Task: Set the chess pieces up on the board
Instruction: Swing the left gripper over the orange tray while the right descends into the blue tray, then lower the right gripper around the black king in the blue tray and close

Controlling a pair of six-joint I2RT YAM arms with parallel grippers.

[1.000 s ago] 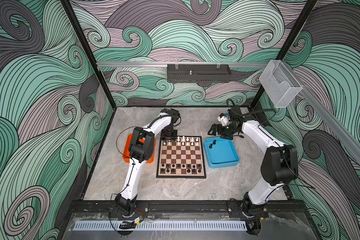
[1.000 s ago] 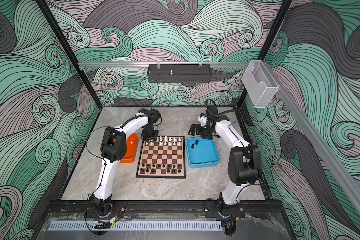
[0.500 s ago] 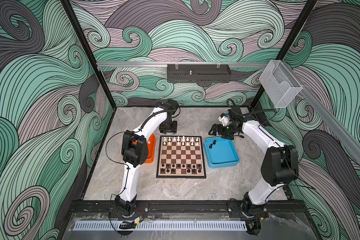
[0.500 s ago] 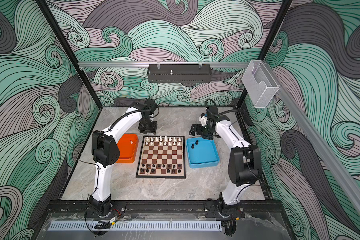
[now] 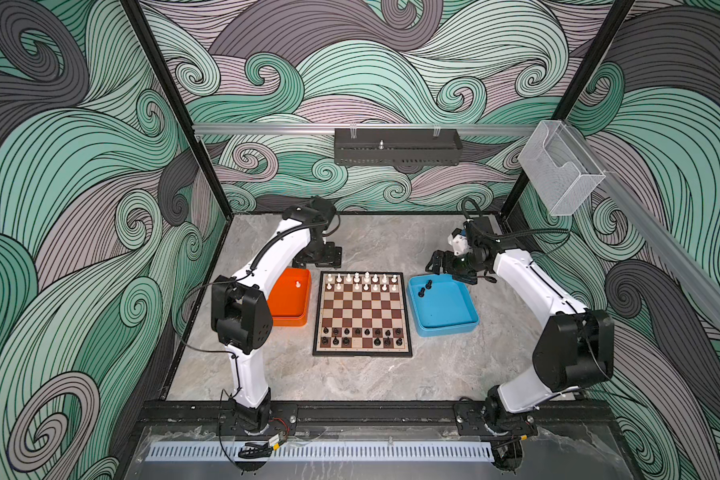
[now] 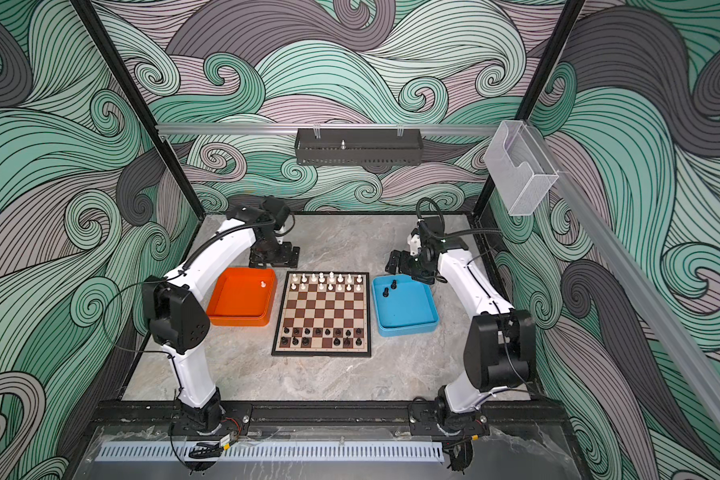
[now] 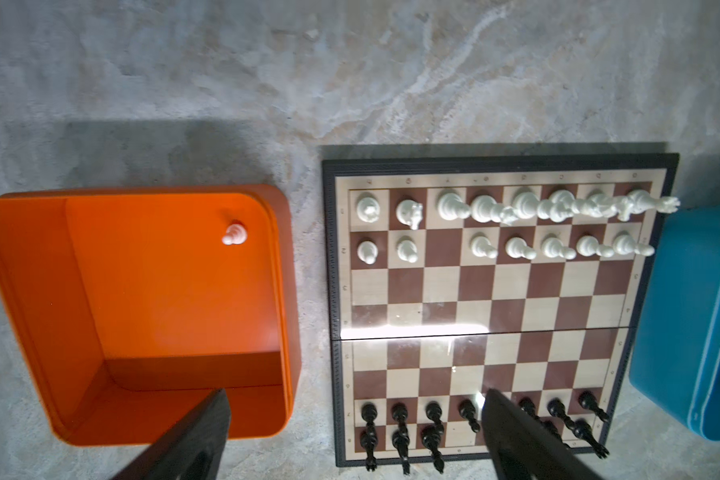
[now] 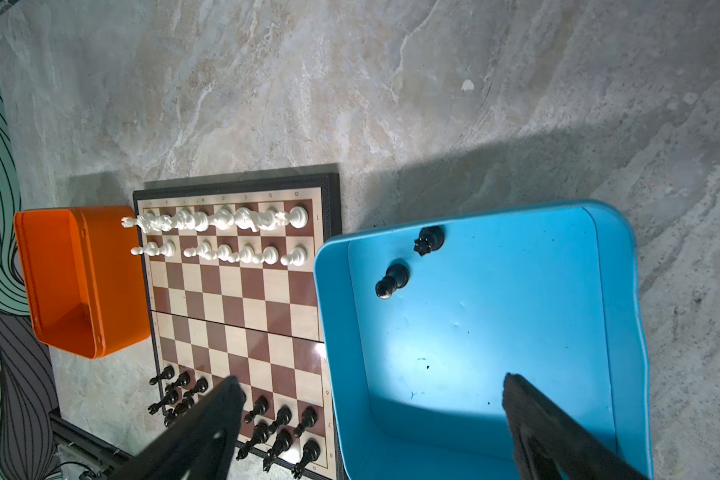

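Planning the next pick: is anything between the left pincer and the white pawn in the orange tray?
Nothing visible does. The white pawn sits alone in the orange tray; the left pincer hangs open, raised near the tray's far edge.

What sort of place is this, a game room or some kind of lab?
Probably a robot test cell: two white arms bolted to a black rail, a marble-look tabletop boxed in by wave-patterned walls, and a chessboard between an orange tray and a blue tray.

The board (image 8: 242, 299) margin bears tiny coordinate letters and digits, barely legible.
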